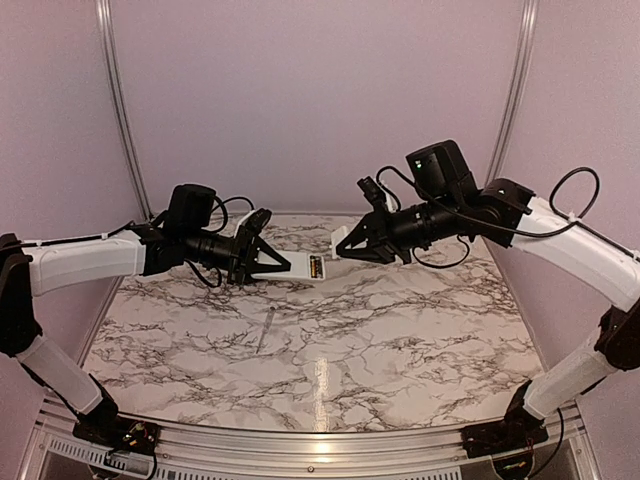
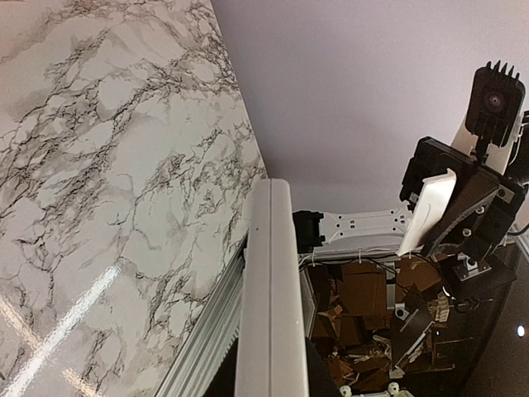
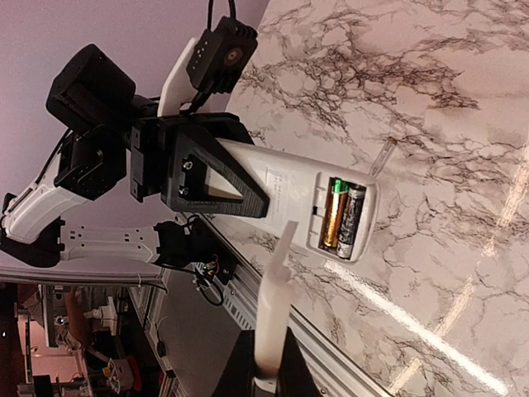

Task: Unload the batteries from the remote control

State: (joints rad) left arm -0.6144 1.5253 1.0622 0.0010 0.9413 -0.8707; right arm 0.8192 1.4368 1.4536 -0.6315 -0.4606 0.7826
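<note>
My left gripper (image 1: 276, 262) is shut on the white remote control (image 1: 303, 266) and holds it above the table. The open battery recess faces up at the remote's free end. In the right wrist view the remote (image 3: 285, 192) shows both batteries in the recess, the golden-orange one (image 3: 335, 213) beside the dark one (image 3: 350, 222). My right gripper (image 1: 348, 246) is shut on a small flat white cover (image 1: 341, 237), just right of the remote and apart from it. The cover (image 3: 271, 306) stands up between the right fingers (image 3: 240, 372). The left wrist view shows the remote's plain back (image 2: 269, 289).
A thin grey rod (image 1: 266, 330) lies on the marble table (image 1: 400, 350), in front of the left gripper; it also shows in the right wrist view (image 3: 382, 157). Pale walls stand behind and at both sides. The metal table rail (image 1: 300, 445) runs along the near edge.
</note>
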